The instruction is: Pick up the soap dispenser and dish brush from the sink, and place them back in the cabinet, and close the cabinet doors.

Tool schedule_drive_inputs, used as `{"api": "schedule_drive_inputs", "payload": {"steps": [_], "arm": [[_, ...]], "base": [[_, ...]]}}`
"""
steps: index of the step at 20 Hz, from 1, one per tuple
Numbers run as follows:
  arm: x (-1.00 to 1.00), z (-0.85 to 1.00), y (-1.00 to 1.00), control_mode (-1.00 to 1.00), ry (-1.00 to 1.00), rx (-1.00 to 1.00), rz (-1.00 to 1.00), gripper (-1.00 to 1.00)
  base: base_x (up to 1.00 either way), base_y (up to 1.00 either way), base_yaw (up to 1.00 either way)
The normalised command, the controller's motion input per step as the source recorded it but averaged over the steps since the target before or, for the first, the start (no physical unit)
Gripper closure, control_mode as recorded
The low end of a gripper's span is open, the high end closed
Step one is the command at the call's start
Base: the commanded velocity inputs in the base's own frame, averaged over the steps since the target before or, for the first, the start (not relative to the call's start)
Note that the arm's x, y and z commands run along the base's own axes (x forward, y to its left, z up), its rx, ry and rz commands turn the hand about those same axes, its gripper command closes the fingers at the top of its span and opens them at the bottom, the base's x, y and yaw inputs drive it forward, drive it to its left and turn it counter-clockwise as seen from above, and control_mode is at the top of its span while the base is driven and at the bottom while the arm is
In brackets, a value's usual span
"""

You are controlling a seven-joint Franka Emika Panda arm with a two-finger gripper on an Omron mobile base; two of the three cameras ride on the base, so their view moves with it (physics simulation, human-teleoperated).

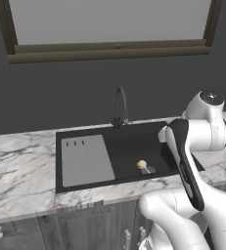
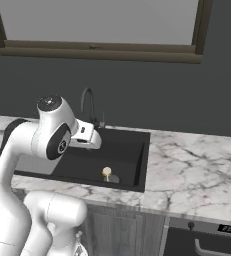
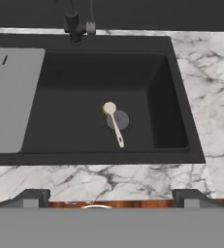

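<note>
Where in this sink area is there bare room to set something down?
Free: the marble counter right of the sink, the grey drainboard, and the basin floor around the dish brush. Tightest spot: by the faucet at the back rim.

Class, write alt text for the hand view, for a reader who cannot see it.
A dish brush lies on the floor of a black sink, its round pale head toward the faucet and its handle crossing the grey drain. A grey drainboard fills the sink's left side, with marble counter around. The open gripper hovers at the near edge.
</note>
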Motion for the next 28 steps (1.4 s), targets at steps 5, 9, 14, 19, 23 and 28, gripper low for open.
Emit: {"api": "schedule_drive_inputs", "payload": {"steps": [5, 9, 14, 19, 23, 28], "arm": [[0.36, -0.24, 0.00, -1.00, 0.06, 0.00, 0.00, -1.00], [0.34, -0.23, -0.01, -1.00, 0.06, 0.00, 0.00, -1.00], [0.36, -0.29, -0.02, -1.00, 0.06, 0.00, 0.01, -1.00], [0.36, -0.30, -0.03, -1.00, 0.04, 0.00, 0.01, -1.00], [0.37, -0.23, -0.09, -1.00, 0.01, 0.02, 0.00, -1.00], [0.38, -0.27, -0.11, -1.00, 0.01, 0.03, 0.00, -1.00]], "base": [[0.00, 0.00, 0.00], [0.00, 0.00, 0.00], [0.00, 0.00, 0.00], [0.00, 0.00, 0.00], [0.00, 0.00, 0.00], [0.00, 0.00, 0.00]]}}
